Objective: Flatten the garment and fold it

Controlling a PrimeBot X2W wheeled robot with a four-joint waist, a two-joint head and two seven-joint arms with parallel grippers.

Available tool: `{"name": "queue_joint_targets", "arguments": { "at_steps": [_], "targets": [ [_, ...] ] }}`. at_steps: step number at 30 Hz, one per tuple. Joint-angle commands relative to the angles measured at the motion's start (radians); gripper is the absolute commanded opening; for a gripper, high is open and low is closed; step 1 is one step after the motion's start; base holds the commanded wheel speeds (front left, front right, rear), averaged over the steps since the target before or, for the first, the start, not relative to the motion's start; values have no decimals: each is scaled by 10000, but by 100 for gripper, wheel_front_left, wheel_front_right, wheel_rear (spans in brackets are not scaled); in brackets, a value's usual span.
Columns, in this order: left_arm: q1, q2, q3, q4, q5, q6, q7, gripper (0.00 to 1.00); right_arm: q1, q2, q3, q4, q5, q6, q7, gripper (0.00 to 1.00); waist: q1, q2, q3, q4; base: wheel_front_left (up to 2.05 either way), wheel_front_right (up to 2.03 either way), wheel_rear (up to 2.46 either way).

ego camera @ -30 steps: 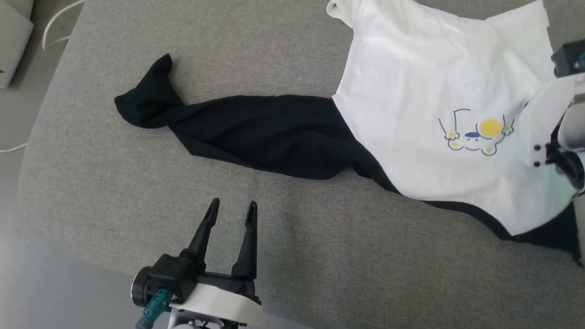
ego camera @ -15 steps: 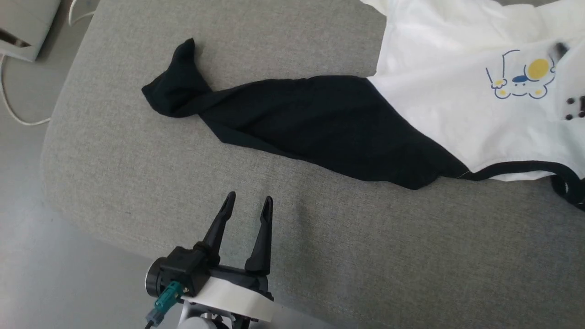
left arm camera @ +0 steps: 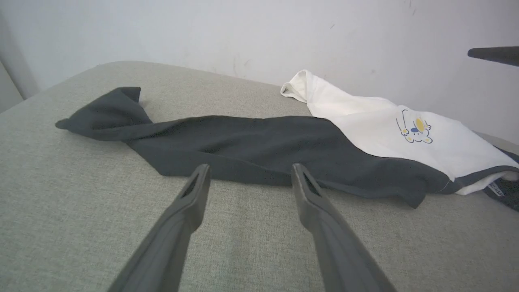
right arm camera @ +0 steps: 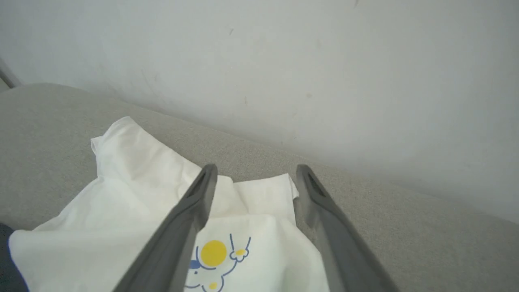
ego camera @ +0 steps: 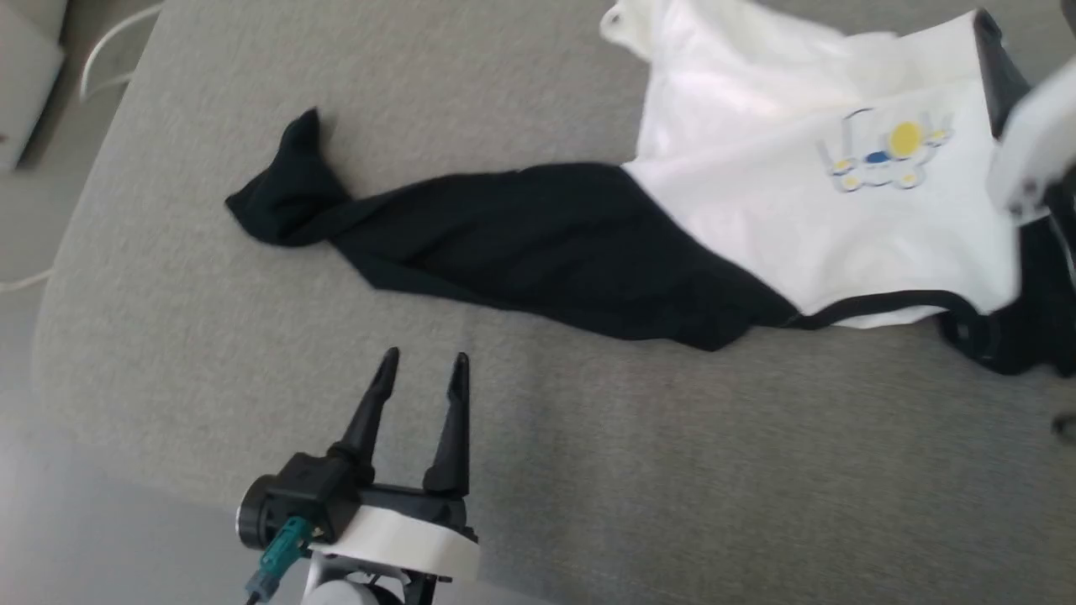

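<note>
Soft white garment (ego camera: 756,210) now slumped in folds, right gripper (right arm camera: 253,174) newly spread above it, left gripper (ego camera: 420,361) spread over woven grey cushion (ego camera: 588,470)

A broad grey fabric cushion (ego camera: 588,470) meets a plain pale wall (left arm camera: 243,32) at its far edge. Smooth grey floor (ego camera: 34,521) lies to its left.

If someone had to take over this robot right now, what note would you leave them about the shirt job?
Left hand: open, empty, over the grey cushion, just short of the black sleeve.
Right hand: open, empty, above the white part near the cartoon print.
Garment: rumpled on the cushion, sleeve stretched out to the left with its end twisted, top edge bunched.
Done: nothing folded yet.
Left: smooth it flat, then fold.
</note>
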Motion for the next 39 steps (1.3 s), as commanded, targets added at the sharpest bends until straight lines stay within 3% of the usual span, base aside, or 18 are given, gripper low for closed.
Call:
{"name": "queue_joint_targets", "arguments": {
  "at_steps": [1, 8, 14, 20, 25, 32, 39],
  "targets": [
    [113, -22, 51, -54, 70, 51, -49, 100, 401, 72, -118, -199, 38, -7, -124, 100, 0, 0, -749, -705, 0, 0, 0],
    [680, -16, 423, -215, 343, 42, -49, 100, 4028, 1488, -1549, -3089, -233, -7, -1167, 100, 0, 0, -1673, -1409, 0, 0, 0],
    [1096, -17, 552, -228, 425, 23, -49, 100, 6872, 2339, -2398, -4472, -758, -7, -2932, 100, 0, 0, -2165, -1749, 0, 0, 0],
    [1522, -3, 683, -241, 431, 108, -49, 100, 8741, 2373, -2598, -3508, 745, -7, -5170, 100, 0, 0, -2730, -2069, 0, 0, 0],
    [1382, 226, 650, -193, 584, 102, 242, 100, 9214, 2374, -2069, -2605, 1293, -7, -5944, 100, 0, 0, -3018, -2360, 0, 0, 0],
    [-1282, 1051, -113, 332, 1426, -590, 3189, 100, 9077, 2375, -1844, -2305, 1266, -7, -6236, 100, 0, 0, -2772, -2397, 0, 0, 0],
    [-4016, 893, -589, 2473, 1454, -954, 6470, 100, 8777, 2376, -1684, -2261, 1183, -7, -6309, 100, 0, 0, -2070, -2556, 0, 0, 0]
  ]
}}
